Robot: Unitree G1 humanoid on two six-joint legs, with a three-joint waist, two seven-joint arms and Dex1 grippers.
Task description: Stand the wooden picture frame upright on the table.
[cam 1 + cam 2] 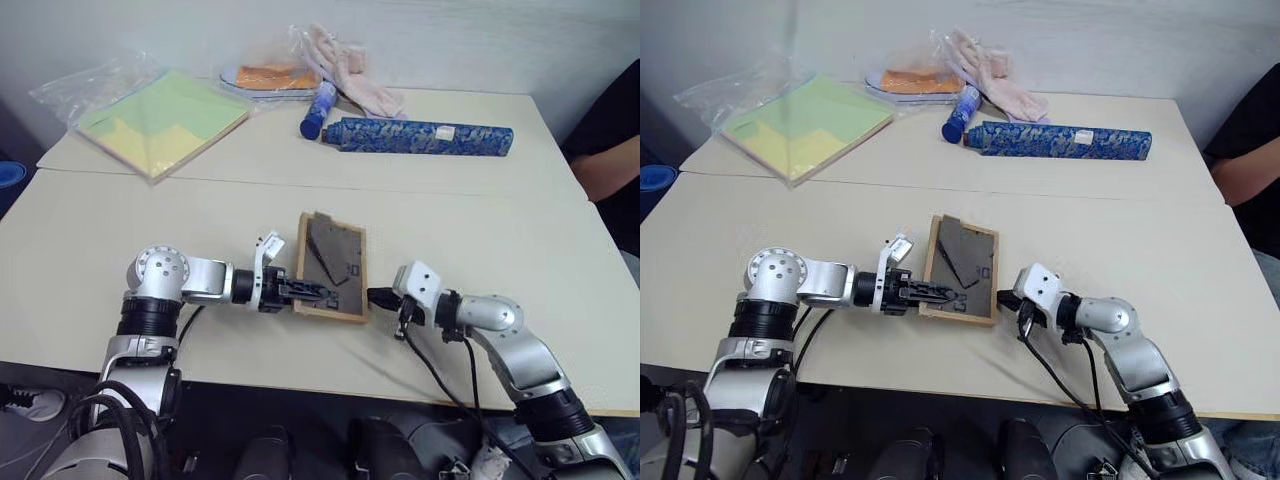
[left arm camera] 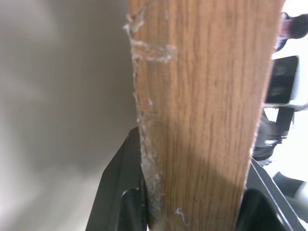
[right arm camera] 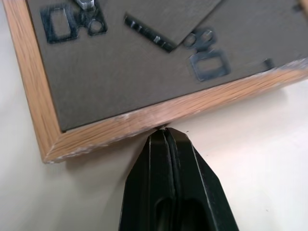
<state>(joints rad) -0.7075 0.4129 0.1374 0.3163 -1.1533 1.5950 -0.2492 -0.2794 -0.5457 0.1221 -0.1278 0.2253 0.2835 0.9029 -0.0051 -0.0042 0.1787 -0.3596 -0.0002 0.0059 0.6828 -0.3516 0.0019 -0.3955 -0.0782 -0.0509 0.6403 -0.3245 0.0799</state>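
The wooden picture frame (image 1: 345, 250) lies back side up on the table (image 1: 520, 240), near its front edge. Its grey easel stand (image 1: 325, 255) rests on the dark back panel. My left gripper (image 1: 318, 293) reaches in from the left and is shut on the frame's near left border. In the left wrist view that wood border (image 2: 202, 120) sits between the two black fingers (image 2: 120, 192). My right gripper (image 1: 376, 296) is shut with nothing in it. Its tip (image 3: 166, 132) touches the frame's (image 3: 144, 72) right outer edge.
At the back of the table lie a green-yellow paper pack in plastic (image 1: 165, 120), a blue patterned tube (image 1: 420, 136), a blue bottle (image 1: 318, 110), pink cloth (image 1: 350, 75) and an orange item (image 1: 270, 75). A person's arm (image 1: 610, 165) is at the right edge. A seam (image 1: 200, 180) crosses the table.
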